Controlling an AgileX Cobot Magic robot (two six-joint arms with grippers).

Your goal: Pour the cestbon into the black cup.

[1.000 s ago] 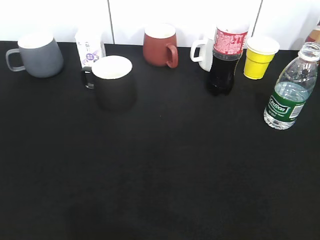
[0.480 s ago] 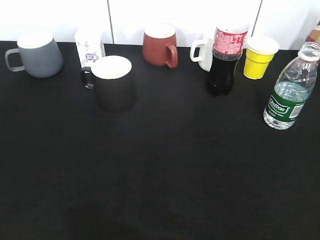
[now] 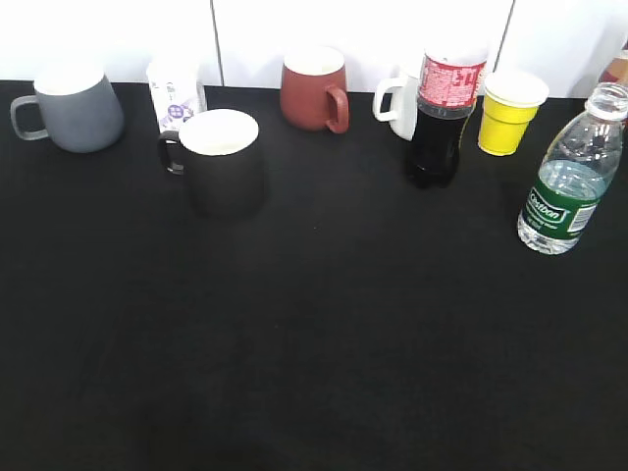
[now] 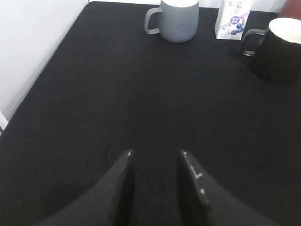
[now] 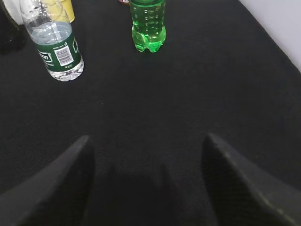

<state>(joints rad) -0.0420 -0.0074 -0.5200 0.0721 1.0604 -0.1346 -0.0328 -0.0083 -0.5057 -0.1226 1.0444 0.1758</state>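
The cestbon [image 3: 570,181] is a clear ribbed bottle with a green label. It stands upright at the table's right edge and also shows in the right wrist view [image 5: 52,44]. The black cup [image 3: 222,162] with a white inside stands at the back left, handle to the left. It also shows in the left wrist view [image 4: 278,55]. My left gripper [image 4: 155,153] is open and empty above bare cloth, well short of the cup. My right gripper [image 5: 147,140] is wide open and empty, well short of the cestbon. Neither gripper shows in the exterior view.
Along the back stand a grey mug [image 3: 73,109], a small white carton [image 3: 175,93], a dark red mug [image 3: 314,90], a white mug [image 3: 397,103], a cola bottle [image 3: 444,118] and a yellow cup [image 3: 510,112]. A green bottle [image 5: 147,24] stands right of the cestbon.
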